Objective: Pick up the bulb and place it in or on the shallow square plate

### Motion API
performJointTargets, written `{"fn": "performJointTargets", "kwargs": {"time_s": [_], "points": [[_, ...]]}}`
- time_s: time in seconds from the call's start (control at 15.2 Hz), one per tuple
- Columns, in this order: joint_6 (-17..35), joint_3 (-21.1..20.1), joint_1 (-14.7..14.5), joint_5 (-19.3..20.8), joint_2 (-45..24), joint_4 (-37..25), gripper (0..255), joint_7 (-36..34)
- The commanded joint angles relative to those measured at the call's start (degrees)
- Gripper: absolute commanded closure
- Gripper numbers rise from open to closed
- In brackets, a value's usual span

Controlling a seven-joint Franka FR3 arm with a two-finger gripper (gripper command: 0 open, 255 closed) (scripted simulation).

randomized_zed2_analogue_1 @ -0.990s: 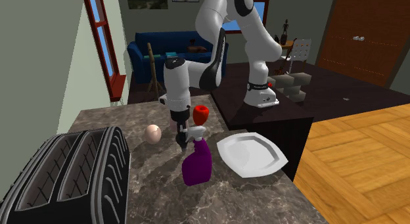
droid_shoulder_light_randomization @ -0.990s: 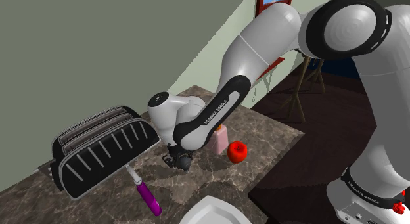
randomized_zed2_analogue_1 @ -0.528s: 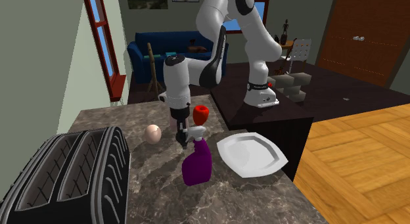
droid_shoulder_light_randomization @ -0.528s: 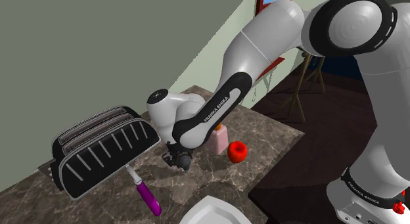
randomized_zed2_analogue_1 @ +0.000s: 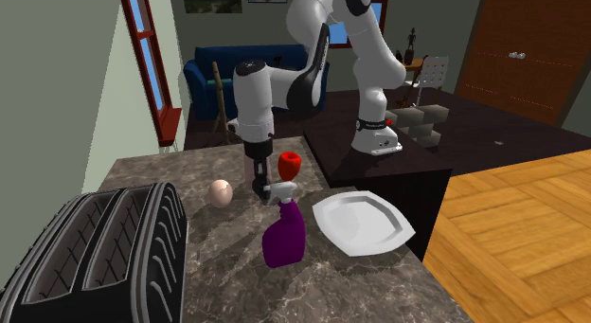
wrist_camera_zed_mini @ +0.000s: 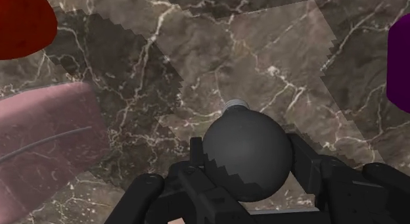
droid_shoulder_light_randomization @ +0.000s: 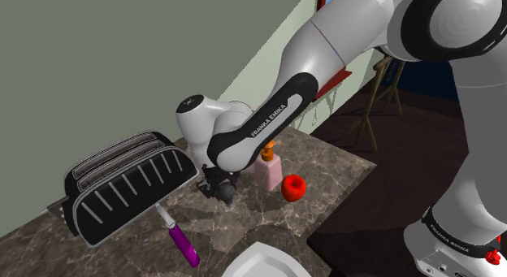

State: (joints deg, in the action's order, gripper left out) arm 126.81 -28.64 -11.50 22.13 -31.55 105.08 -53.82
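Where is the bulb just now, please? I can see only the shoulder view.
Observer: In the wrist view the dark grey bulb sits clasped between the two fingers of the pincer.
Operator: Thank you. My view cuts the plate off; is anything on it?
Observer: No; the second exterior view shows the white plate whole and bare, flat on the marble counter beside a purple bottle.

A purple spray bottle (randomized_zed2_analogue_1: pixel 282 238) stands near your gripper (randomized_zed2_analogue_1: pixel 262 195); bare brown marble countertop (randomized_zed2_analogue_1: pixel 227 243) lies open toward the white square plate (randomized_zed2_analogue_1: pixel 363 223).
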Motion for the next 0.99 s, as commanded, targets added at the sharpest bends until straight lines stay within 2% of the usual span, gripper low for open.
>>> {"fn": "performJointTargets", "kwargs": {"time_s": [0.0, 0.33, 0.92], "points": [[-1.10, -0.47, 0.36, -0.70, 1.12, -0.07, 255, 0.47], [-3.79, -1.44, 1.02, -2.23, 3.48, -0.67, 255, 1.50], [0.47, -6.79, -1.34, -6.74, 14.12, 13.74, 255, -6.03]]}}
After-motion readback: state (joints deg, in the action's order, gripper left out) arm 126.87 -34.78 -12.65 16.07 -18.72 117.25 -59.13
